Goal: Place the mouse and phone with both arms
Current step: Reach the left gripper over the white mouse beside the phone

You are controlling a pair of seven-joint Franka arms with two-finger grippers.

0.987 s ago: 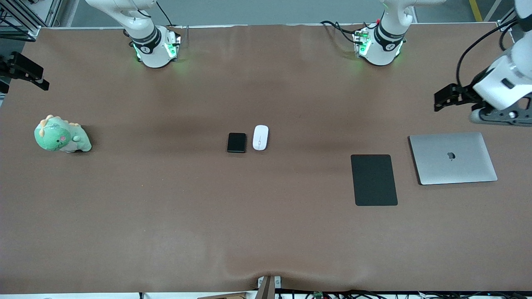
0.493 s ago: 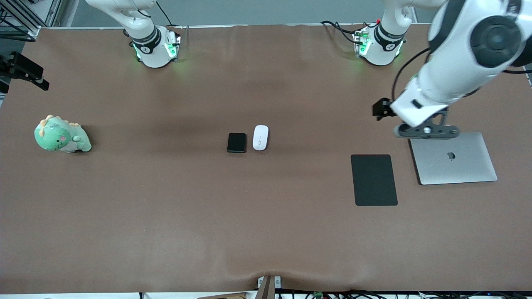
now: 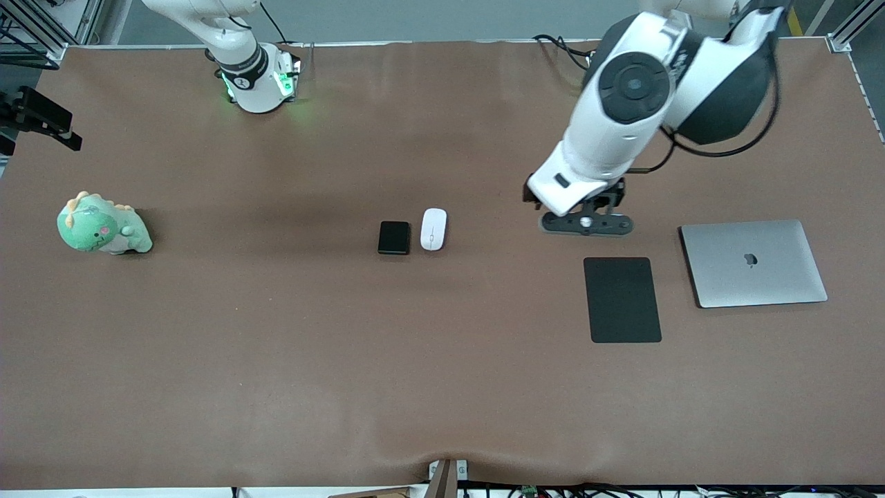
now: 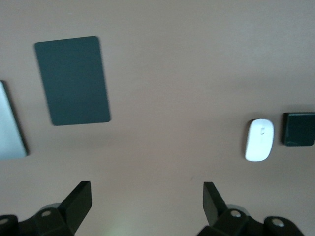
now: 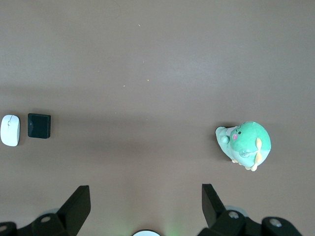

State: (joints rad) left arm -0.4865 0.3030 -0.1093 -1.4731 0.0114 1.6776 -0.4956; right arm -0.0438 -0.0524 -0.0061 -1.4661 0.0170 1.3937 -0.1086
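Observation:
The white mouse (image 3: 433, 229) lies at the table's middle, with the black phone (image 3: 394, 237) beside it toward the right arm's end. Both also show in the left wrist view, mouse (image 4: 259, 140) and phone (image 4: 298, 129), and in the right wrist view, mouse (image 5: 10, 130) and phone (image 5: 39, 125). My left gripper (image 3: 586, 223) hangs open and empty over bare table between the mouse and the laptop; its jaws (image 4: 146, 201) stand wide apart. My right gripper (image 5: 145, 201) is open and empty, high up near its arm's base, at the front view's left edge; that arm waits.
A flat black mat (image 3: 622, 299) and a closed silver laptop (image 3: 753, 263) lie toward the left arm's end. A green dinosaur plush (image 3: 102, 225) sits toward the right arm's end. My right gripper's black fingers jut in at that end's edge.
The left arm has swung in from its end of the table, passing over the laptop's farther edge toward the middle. The mouse, the phone and the right arm have not moved.

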